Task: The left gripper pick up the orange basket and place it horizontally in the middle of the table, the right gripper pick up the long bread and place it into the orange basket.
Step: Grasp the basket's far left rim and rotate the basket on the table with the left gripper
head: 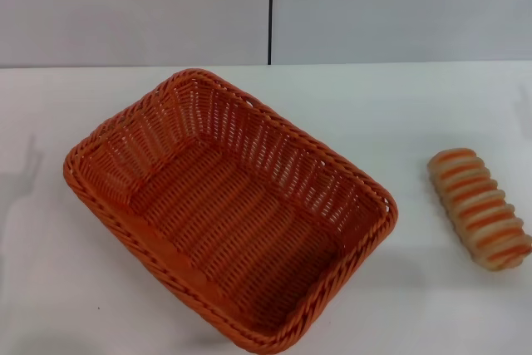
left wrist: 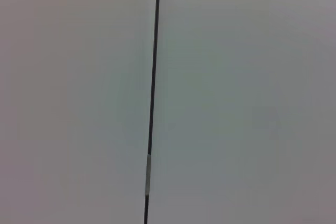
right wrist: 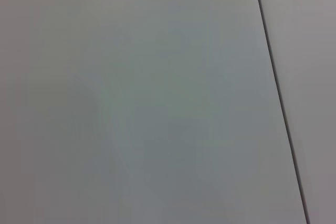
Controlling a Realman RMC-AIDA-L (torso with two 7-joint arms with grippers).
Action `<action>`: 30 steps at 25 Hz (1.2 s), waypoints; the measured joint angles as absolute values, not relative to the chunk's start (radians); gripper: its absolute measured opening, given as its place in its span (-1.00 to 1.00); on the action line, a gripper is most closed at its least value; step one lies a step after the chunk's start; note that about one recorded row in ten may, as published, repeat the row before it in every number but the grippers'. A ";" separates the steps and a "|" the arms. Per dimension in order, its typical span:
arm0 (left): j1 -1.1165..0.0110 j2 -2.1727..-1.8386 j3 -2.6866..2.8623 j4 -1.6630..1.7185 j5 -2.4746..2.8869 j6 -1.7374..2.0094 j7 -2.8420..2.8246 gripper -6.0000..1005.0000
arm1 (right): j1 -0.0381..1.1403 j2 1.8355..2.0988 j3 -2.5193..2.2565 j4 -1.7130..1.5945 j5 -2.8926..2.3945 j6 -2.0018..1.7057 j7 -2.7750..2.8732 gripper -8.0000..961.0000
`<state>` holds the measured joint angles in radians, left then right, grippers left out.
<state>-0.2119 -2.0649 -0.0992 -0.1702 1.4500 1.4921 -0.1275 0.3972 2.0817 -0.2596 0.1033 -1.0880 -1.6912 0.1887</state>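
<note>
Pale grey wall panels (head: 133,10) behind (one thin dark vertical seam (head: 270,10) between them)

No robot body part visible in head view or either wrist view; appearance cannot be told.

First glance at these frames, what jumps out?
The big orange basket, empty, sits skewed on the white table, left of centre. The small striped long bread lies apart from it near the table's right edge. No gripper is in view; both wrist views show only blank wall.
</note>
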 joint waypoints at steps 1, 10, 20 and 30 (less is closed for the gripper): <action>-0.212 -2.065 -0.099 -0.170 1.450 1.492 -0.127 0.66 | 0.397 2.082 -0.260 0.103 -1.088 -1.691 0.189 0.34; -0.215 -2.066 -0.092 -0.170 1.450 1.490 -0.128 0.64 | 0.386 2.083 -0.261 0.111 -1.089 -1.688 0.189 0.34; -0.227 -2.058 0.075 -0.026 1.451 1.481 -0.335 0.62 | 0.379 2.082 -0.261 0.118 -1.089 -1.693 0.189 0.34; -0.208 -2.057 0.494 0.604 1.469 1.437 -1.072 0.60 | 0.360 2.082 -0.257 0.118 -1.089 -1.688 0.189 0.34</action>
<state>-0.2075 -2.0567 0.4935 0.6035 1.4689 1.4373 -1.0718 0.3605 2.0815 -0.2567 0.1182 -1.0892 -1.6881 0.1886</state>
